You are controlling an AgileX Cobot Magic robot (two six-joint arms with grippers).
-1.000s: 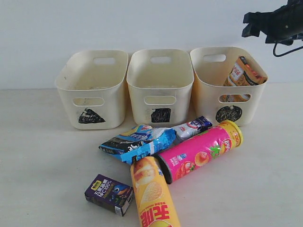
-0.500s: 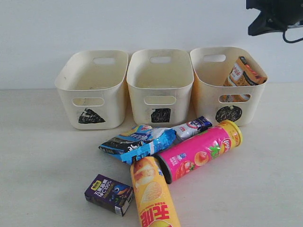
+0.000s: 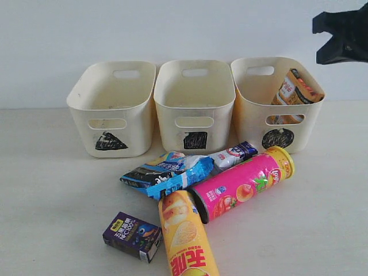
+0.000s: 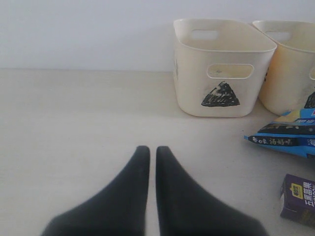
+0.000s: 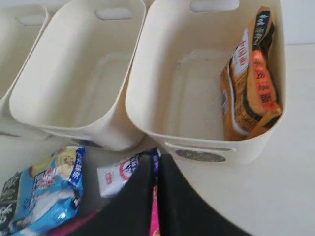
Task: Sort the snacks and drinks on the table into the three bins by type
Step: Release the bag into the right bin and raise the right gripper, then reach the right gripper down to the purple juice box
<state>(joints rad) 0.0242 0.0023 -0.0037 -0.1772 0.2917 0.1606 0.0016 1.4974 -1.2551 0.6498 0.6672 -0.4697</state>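
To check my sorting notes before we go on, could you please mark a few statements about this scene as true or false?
1. The orange-brown bag sits in the circle-marked bin. True.
2. The pink cylinder stands upright. False: it lies on its side on the table.
3. The purple carton is inside a bin. False: it lies on the table beside the yellow cylinder.
4. The left pincer and the right pincer are both shut and hold nothing. True.

right gripper (image 5: 154,158): jaws snapped together, were apart a sec ago
its spot: drifted right, bit lower
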